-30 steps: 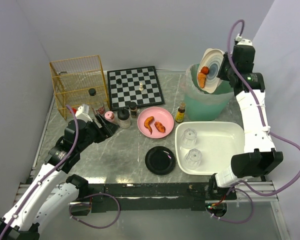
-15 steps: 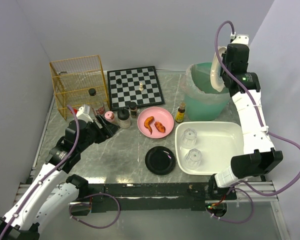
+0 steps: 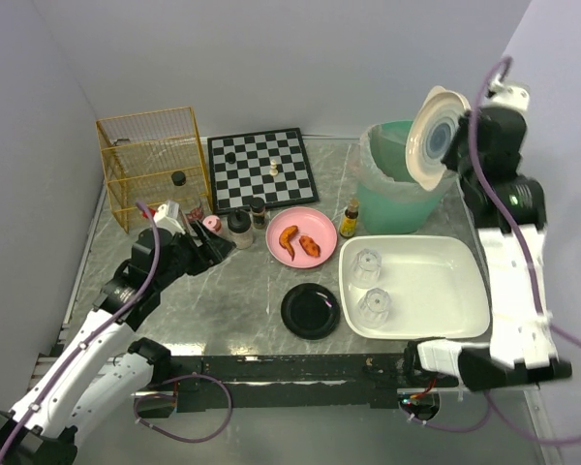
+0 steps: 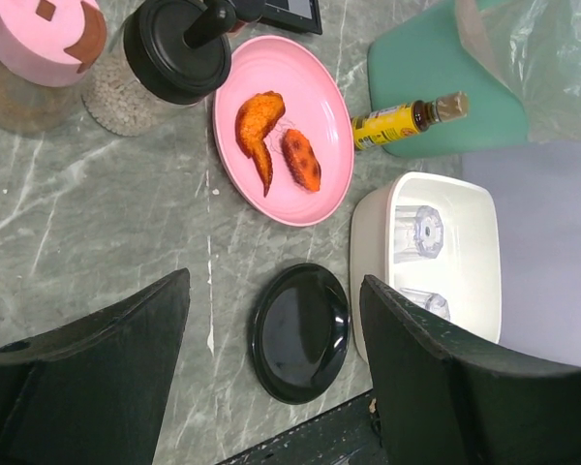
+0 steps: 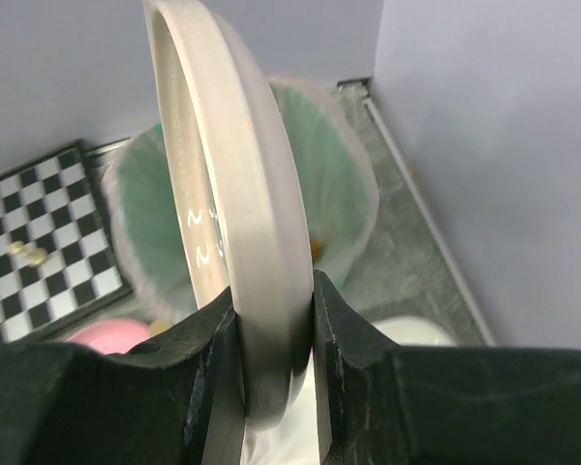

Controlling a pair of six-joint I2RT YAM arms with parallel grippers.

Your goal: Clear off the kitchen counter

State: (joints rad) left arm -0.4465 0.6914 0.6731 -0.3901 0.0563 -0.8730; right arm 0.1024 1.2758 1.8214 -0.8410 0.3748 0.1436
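Right gripper (image 5: 271, 325) pinches a cream plate (image 3: 432, 136) by its rim, holding it on edge above the green bin (image 3: 397, 203) at the far right corner of the kitchen counter (image 3: 232, 291). Left gripper (image 4: 271, 291), fingers spread wide, hovers over the counter's left side, just beside 2 lidded jars (image 3: 239, 228). The grey-green marble-look counter carries a pink plate (image 3: 301, 233) with 2 fried pieces at its middle, a black plate (image 3: 310, 310) near the front edge, a white tray (image 3: 436, 281) with 2 glasses (image 3: 367, 263) at the near right, and a chessboard (image 3: 261, 170) and wire basket (image 3: 153, 165) along the far edge.
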